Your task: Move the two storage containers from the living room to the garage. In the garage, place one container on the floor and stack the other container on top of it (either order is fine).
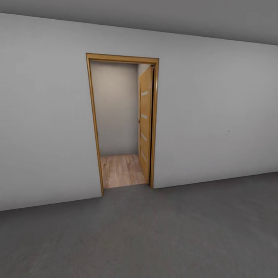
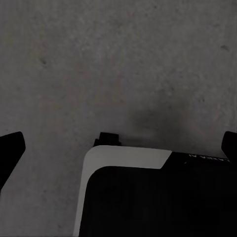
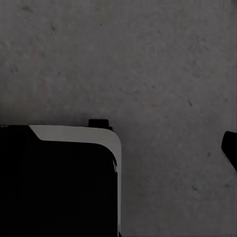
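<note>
smooth dark grey concrete floor (image 1: 154, 235) is seen below | wood-framed doorway (image 1: 122, 119) stands open ahead | left gripper (image 2: 118, 148) fingers spread, released | right gripper state cannot be told

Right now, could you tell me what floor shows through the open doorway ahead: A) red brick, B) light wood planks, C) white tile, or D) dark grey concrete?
B: beyond the doorway, light wood planks show, while the grey concrete floor lies on this side.
</note>
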Robot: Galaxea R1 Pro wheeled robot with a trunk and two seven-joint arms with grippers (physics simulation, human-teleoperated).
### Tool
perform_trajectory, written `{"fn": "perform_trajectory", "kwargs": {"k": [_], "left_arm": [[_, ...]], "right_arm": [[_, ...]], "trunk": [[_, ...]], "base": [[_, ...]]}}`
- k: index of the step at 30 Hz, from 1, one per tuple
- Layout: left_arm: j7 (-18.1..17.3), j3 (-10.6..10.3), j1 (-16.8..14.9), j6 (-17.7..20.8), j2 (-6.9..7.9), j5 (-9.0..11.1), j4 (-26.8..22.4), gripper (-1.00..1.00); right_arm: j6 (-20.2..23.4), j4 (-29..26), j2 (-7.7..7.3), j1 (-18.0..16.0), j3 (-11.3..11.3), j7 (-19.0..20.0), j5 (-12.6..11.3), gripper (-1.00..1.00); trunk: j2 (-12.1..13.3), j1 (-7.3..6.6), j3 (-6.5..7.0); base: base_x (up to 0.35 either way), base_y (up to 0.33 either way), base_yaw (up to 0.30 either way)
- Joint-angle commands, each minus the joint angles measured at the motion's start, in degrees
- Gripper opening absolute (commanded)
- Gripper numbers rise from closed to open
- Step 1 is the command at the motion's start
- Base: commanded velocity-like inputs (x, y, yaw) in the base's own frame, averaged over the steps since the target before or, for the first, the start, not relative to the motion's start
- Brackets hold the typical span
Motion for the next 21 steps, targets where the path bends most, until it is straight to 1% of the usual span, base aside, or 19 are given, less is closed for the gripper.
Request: {"fn": "perform_trajectory", "kwargs": {"k": [1, 5, 21], "left_arm": [[-0.2, -0.5, -0.1, -0.2, 0.01, 0.6, 0.1, 1.00], [0.0, -0.7, -0.1, -0.2, 0.06, 0.7, 0.0, 1.00], [0.1, -0.2, -0.1, -0.2, 0.10, 1.0, 0.0, 1.00]], "right_arm": [[-0.4, 0.2, 0.02, -0.1, 0.5, 0.0, -0.5, 1.00], [-0.4, 0.2, 0.02, -0.1, 0.5, 0.0, -0.6, 1.00], [-0.3, 0.2, 0.09, -0.1, 0.3, -0.1, -0.9, 1.00]], "trunk": [[-0.1, 0.04, -0.08], [-0.1, 0.04, -0.08], [-0.1, 0.04, -0.08]], "base": [[0.323, 0.000, 0.000], [0.323, 0.000, 0.000], [0.323, 0.000, 0.000]]}}
